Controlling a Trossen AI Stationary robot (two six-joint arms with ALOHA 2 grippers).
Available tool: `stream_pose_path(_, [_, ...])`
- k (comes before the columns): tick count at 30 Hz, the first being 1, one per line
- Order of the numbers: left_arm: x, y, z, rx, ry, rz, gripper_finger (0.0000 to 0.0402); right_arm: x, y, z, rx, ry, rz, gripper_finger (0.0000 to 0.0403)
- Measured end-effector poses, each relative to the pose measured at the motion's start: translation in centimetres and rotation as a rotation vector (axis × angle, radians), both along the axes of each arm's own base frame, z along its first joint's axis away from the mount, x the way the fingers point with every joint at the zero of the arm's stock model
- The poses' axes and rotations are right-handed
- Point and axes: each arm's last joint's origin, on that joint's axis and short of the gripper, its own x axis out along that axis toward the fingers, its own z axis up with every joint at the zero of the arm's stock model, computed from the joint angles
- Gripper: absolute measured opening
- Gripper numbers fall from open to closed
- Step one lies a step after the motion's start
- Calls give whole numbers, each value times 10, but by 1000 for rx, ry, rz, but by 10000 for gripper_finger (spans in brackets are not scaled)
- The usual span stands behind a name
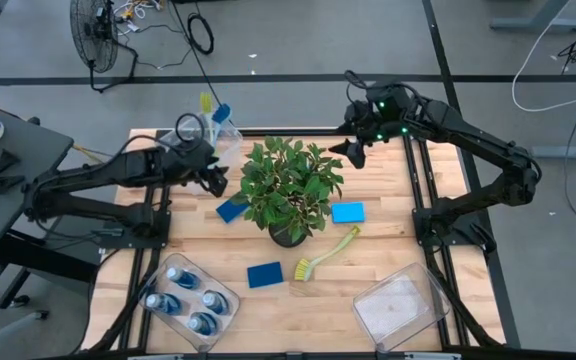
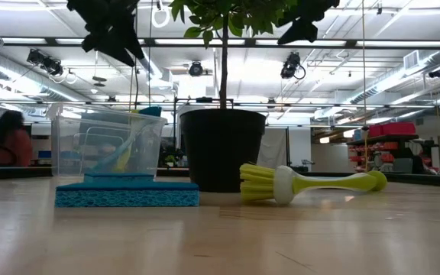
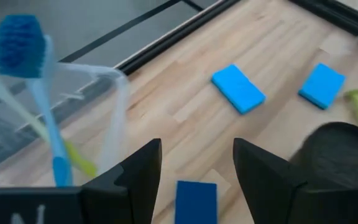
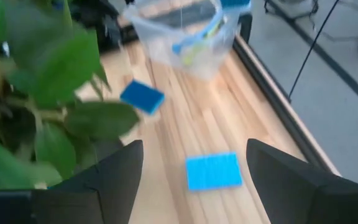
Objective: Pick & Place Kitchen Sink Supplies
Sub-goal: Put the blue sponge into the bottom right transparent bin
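Blue sponge (image 1: 232, 210) lay under my left gripper (image 1: 219, 183) (fingers apart, empty); I judged pickup came next: descend, close. Right gripper (image 1: 355, 150) hovered open.

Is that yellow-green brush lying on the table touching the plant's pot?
Apart. The high view shows the brush lying to the right of the pot, with bare wood between them; the low view alone would not settle it.
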Motion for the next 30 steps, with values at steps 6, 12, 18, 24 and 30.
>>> stream_pose_path(6, [3,-13,0,9,-1,-68,204,-6,4,-8,15,101,36,285])
stream_pose_path(12, [6,-19,2,15,-25,-101,204,-2,11,-32,34,121,101,285])
stream_pose_path(18, [7,-24,3,4,-47,-116,204,7,21,-75,78,92,97,285])
stream_pose_path(24, [8,-30,3,-7,-49,-155,204,-2,39,-105,127,165,107,285])
stream_pose_path(30, [8,-31,3,-10,-50,-162,199,-15,58,-114,122,211,132,285])
